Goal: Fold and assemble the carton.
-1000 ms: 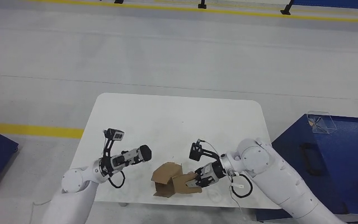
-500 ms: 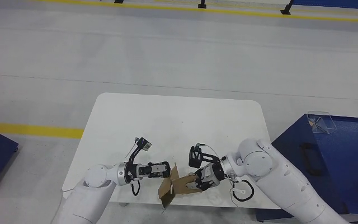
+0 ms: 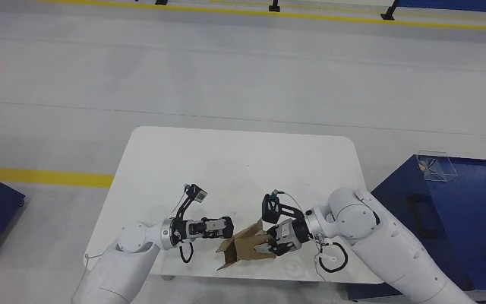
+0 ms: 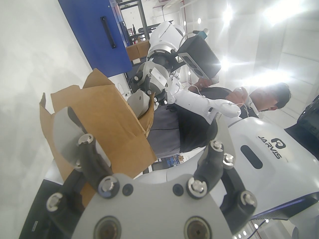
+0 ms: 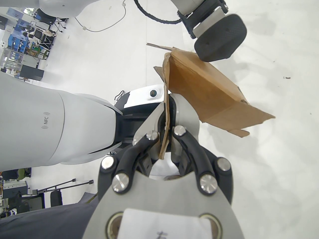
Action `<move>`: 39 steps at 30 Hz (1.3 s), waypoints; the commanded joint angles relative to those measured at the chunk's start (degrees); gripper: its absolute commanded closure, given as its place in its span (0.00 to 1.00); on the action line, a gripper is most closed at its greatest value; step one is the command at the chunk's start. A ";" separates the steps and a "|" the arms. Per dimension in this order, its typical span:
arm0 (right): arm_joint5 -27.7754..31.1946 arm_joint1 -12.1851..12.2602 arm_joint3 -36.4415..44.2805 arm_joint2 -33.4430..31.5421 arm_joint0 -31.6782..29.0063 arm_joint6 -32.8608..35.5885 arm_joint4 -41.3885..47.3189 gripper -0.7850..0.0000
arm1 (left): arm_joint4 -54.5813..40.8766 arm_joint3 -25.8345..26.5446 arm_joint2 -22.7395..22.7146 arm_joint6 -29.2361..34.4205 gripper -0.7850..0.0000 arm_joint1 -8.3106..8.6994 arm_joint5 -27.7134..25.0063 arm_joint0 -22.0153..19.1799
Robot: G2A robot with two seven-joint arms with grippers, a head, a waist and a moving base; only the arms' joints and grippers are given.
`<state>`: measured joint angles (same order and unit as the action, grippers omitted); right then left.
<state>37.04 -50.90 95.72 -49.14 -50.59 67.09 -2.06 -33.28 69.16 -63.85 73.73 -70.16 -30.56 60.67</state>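
A brown carton (image 3: 247, 249), partly unfolded with loose flaps, hangs tilted just above the table's front edge. My right gripper (image 3: 268, 242) is shut on one thin wall of the carton (image 5: 199, 80), and the cardboard edge runs between the fingers of the right gripper (image 5: 166, 111). My left gripper (image 3: 225, 226) is at the carton's other end and is open. One of its fingers (image 4: 65, 128) lies against the carton (image 4: 107, 115) at its open end; the other stands well apart. Its black pad (image 5: 220, 37) touches the carton's upper edge.
The white table (image 3: 228, 159) is bare behind the carton. The carton hangs close to the front edge. A blue cabinet (image 3: 433, 216) stands off the table's right side with a clear container (image 3: 434, 164) on it.
My left arm swung in from the left and lowered its gripper to the carton's end. The right gripper lifted and tilted the carton, shifting it slightly to the right.
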 commanded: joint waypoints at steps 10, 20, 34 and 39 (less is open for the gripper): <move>-1.36 0.98 0.63 -4.08 -0.80 -0.29 6.56 1.00 | 3.55 1.75 -5.51 -3.28 0.00 1.54 -2.33 1.96; -7.88 1.40 -2.54 -6.07 0.20 3.27 14.16 1.00 | 19.30 14.97 -13.50 -10.91 0.00 4.16 -1.96 10.44; -9.89 0.55 -1.21 -3.62 2.09 2.95 8.96 1.00 | 41.54 25.74 -12.90 -17.45 0.00 5.44 11.08 14.54; -8.44 0.31 -1.02 -3.21 2.32 2.76 9.22 1.00 | 46.83 25.07 -10.93 -20.13 0.00 5.43 13.18 13.37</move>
<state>28.47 -50.57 94.69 -52.43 -48.30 69.64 7.16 12.91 94.42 -75.24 54.24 -64.69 -17.50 74.14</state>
